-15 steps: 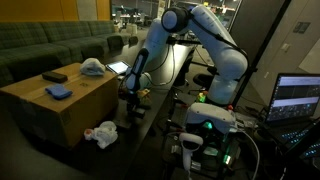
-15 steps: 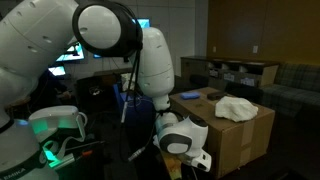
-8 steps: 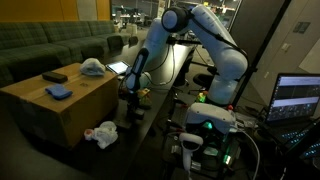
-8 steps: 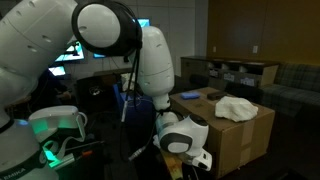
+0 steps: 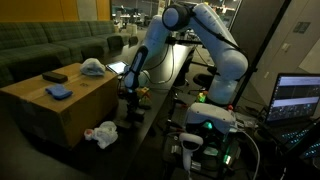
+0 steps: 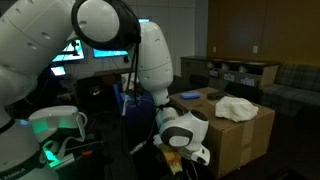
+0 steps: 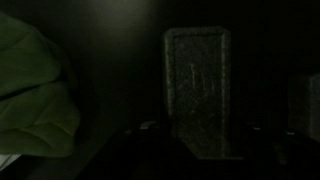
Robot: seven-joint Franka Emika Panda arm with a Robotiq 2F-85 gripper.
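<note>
Wrist view is almost black. A grey slab (image 7: 197, 90) stands upright in the middle, its lower end swallowed by shadow, and there's no telling what it is or whether anything grips it. A greenish cloth (image 7: 30, 90) runs off the left edge. In an exterior view the gripper (image 5: 130, 103) is tiny and dark against the clutter, so its jaws can't be read. The laptop (image 5: 300, 97) is sliced by the right edge.

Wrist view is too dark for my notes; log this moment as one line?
gripper: low beside cardboard box | jaws: cannot tell | wrist view: grey block centre, cloth at left
</note>
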